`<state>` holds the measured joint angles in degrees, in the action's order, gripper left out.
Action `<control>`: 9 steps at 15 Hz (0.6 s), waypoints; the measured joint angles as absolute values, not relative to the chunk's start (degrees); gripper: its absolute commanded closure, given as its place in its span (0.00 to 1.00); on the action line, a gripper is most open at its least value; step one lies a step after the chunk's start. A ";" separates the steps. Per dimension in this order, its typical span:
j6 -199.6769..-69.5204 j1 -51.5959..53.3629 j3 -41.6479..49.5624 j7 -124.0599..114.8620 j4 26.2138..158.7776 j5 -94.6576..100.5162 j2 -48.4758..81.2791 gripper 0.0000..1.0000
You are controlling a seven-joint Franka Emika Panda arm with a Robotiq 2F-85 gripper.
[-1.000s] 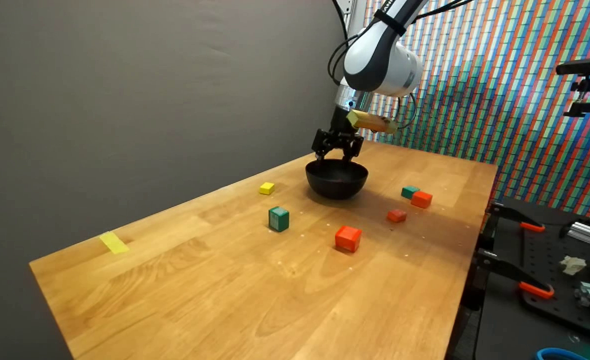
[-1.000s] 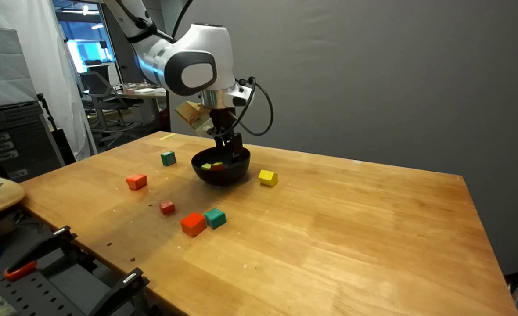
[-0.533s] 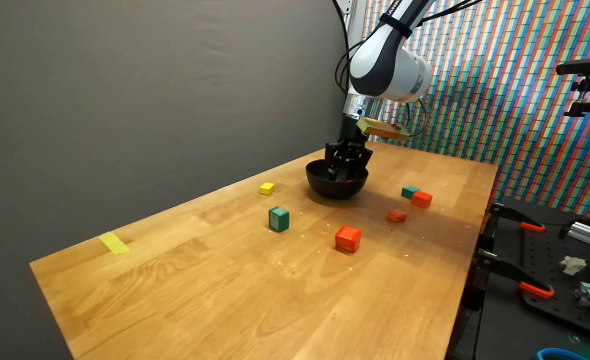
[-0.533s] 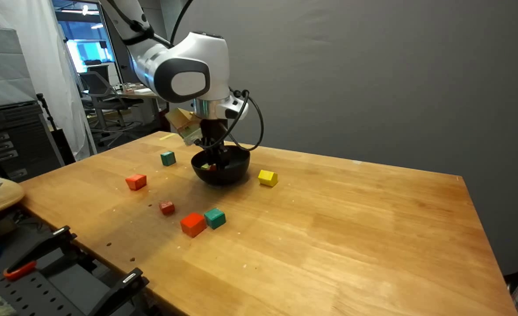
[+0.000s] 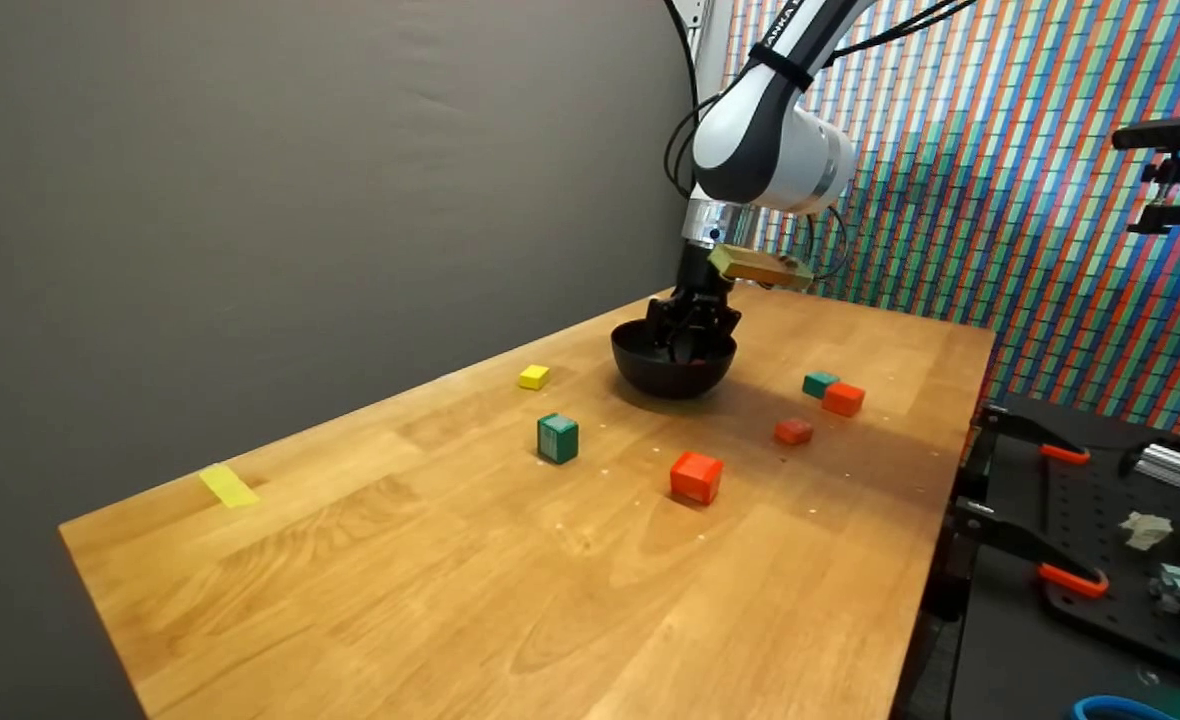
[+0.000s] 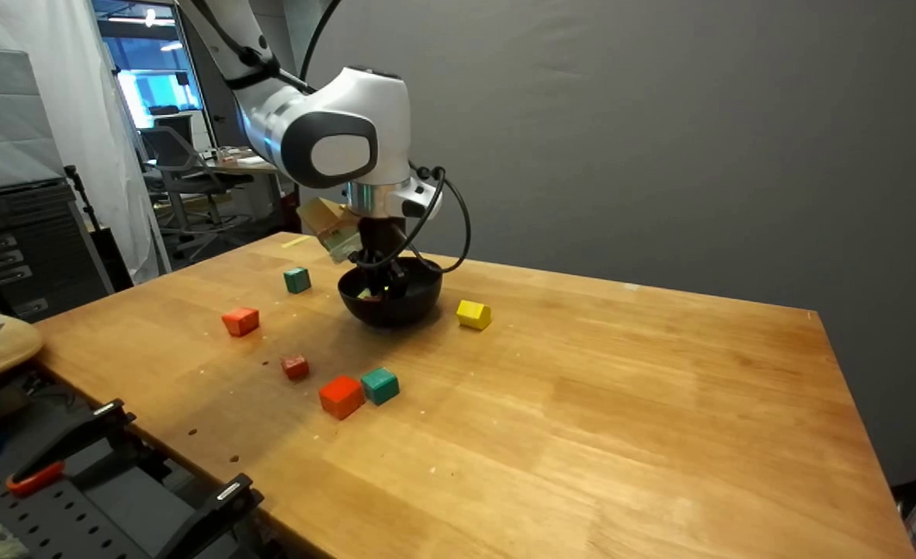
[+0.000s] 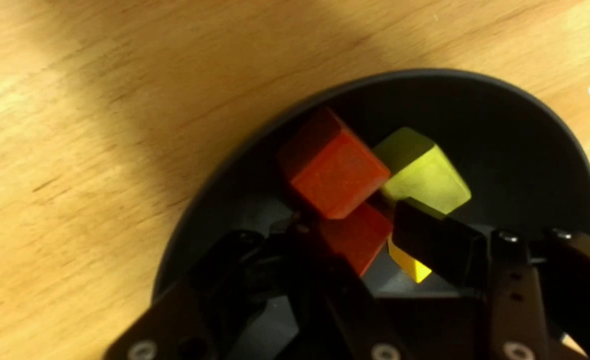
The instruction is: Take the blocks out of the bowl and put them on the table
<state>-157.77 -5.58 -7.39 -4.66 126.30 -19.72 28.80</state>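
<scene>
Currently, gripper (image 7: 356, 226) is down inside the bowl (image 7: 520, 150), fingers (image 7: 440, 240) apart, lower red block (image 7: 356, 237) btwn them; whether it actually grips that block: can't tell. Also in bowl, per wrist view: 2nd red block (image 7: 337, 172), overlapping the lower one; pale yellow block (image 7: 425, 177), just beside 2nd red; bright yellow block (image 7: 409, 261), part hidden by a finger. Six more blocks (image 6: 341, 397) lie on the surface (image 6: 621, 404), seen in both exterior views.

Step in hand, as judged: picking lower red block. Rec.: square fingers to opp. faces before full squeeze; verify bright yellow isn't pinched alongside. Lift slow & straight up, as 2nd red may ride up or tip over. Keep fingers off bowl wall; clear rim fully before any sideways move. Then lower onto surface, set apart from the six, & release only on firm contact, w/ min. drop ht. to avoid rolling
</scene>
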 measured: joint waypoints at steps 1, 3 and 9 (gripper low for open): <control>-157.76 -5.43 -7.30 -4.66 126.18 -19.54 28.78 0.82; -157.76 -5.13 -7.30 -4.53 125.98 -19.25 28.14 0.95; -158.10 -3.95 -7.64 -2.36 126.71 -18.68 18.72 0.72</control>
